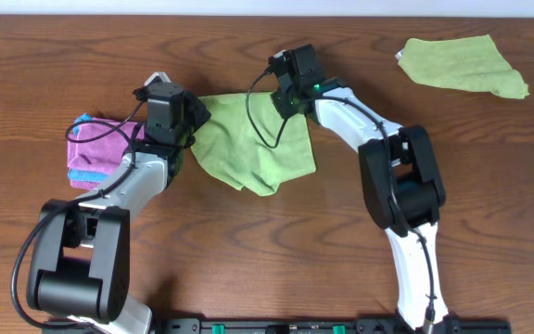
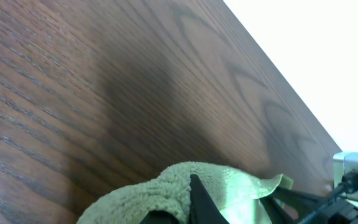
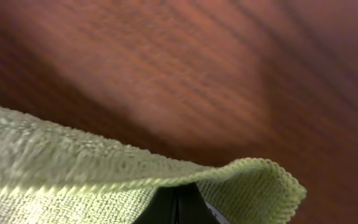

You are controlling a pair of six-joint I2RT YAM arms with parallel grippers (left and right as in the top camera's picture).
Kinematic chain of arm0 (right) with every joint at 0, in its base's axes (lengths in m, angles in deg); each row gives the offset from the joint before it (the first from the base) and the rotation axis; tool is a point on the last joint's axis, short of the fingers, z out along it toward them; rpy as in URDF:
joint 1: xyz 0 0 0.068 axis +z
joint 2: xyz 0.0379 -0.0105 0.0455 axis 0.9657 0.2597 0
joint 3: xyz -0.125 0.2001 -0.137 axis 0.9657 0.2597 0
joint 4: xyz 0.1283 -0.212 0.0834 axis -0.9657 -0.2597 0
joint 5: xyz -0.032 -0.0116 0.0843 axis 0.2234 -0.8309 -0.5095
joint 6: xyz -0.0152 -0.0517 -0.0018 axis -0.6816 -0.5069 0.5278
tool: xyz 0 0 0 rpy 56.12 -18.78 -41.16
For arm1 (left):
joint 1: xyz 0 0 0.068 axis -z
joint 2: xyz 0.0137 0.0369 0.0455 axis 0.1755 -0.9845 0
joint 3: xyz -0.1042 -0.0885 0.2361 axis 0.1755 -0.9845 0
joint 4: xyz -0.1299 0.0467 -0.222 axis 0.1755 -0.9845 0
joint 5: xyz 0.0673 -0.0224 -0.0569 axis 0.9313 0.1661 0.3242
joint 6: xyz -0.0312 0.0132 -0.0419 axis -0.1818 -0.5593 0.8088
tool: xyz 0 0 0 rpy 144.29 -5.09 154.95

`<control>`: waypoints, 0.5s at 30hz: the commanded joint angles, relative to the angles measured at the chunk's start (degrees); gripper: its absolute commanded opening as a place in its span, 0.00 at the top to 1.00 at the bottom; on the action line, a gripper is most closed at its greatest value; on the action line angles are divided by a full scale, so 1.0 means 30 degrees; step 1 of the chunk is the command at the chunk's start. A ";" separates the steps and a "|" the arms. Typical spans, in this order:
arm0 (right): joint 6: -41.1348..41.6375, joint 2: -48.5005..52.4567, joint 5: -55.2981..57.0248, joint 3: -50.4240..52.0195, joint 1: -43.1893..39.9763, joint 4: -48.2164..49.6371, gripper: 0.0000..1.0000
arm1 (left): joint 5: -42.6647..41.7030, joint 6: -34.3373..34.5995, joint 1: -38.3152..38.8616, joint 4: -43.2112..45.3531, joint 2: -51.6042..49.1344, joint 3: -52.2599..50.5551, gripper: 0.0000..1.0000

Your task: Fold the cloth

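Left gripper (image 1: 191, 121) is pinched shut on the left corner of the cloth (image 1: 258, 144). Left wrist cam shows pile bunched over the closed fingers (image 2: 194, 199). Right gripper (image 1: 284, 97) is also clamped shut, on the far-right edge; its wrist cam shows the hem curling over the closed tips. So both arms have a grip and nothing is loose.

The cloth sits mid-table between the two grippers. The held edge runs left to right and is skewed, with the left grip closer to the bases than the right. The rest of the fabric spreads from that edge toward me, crumpled, with the free edge nearest the bases. From the wrist cams I'd say only the left end of the held edge is off the wood. I can't tell how much of the body is on the table.

My read is that the fold turns on that held edge. It has to travel toward the free edge, both arms together, and square up on the way. Neither arm is nearer, since each owns one end.

The pink cloth (image 1: 100, 148) touches or sits just beside the left arm, so it's a snag risk. The other green cloth (image 1: 462, 63) is well clear at far right.
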 commanded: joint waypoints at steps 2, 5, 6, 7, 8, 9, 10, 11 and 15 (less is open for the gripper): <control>-0.0896 0.1122 0.2769 0.0306 -0.0743 0.0138 0.99 | -0.0044 -0.0036 -0.0080 -0.0364 -0.0160 0.0430 0.94; -0.1268 0.1122 0.3512 0.0306 -0.0933 0.0707 0.99 | -0.0109 -0.0160 -0.0080 -0.0525 -0.0160 0.0430 0.93; -0.1341 0.1122 0.3774 0.0306 -0.0962 0.0969 0.99 | -0.0102 -0.0160 -0.0080 -0.0525 -0.0160 0.0430 0.93; -0.1392 0.1122 0.4000 0.0299 -0.0991 0.1260 0.99 | -0.0109 -0.0160 -0.0080 -0.0510 -0.0160 0.0430 0.92; -0.1421 0.1122 0.4218 0.0299 -0.0998 0.1603 0.99 | -0.0102 -0.0160 -0.0080 -0.0481 -0.0160 0.0430 0.91; -0.1523 0.1122 0.4379 0.0299 -0.0998 0.1931 0.99 | -0.0102 -0.0160 -0.0080 -0.0452 -0.0160 0.0430 0.91; -0.1545 0.1122 0.4510 0.0299 -0.0998 0.2288 0.99 | -0.0102 -0.0160 -0.0080 -0.0437 -0.0160 0.0430 0.90; -0.1588 0.1122 0.4677 0.0299 -0.0991 0.2652 0.99 | -0.0102 -0.0160 -0.0080 -0.0437 -0.0160 0.0430 0.89; -0.1581 0.1122 0.5406 0.0182 -0.0918 0.3351 0.99 | -0.0102 -0.0160 -0.0087 -0.0401 -0.0160 0.0430 0.82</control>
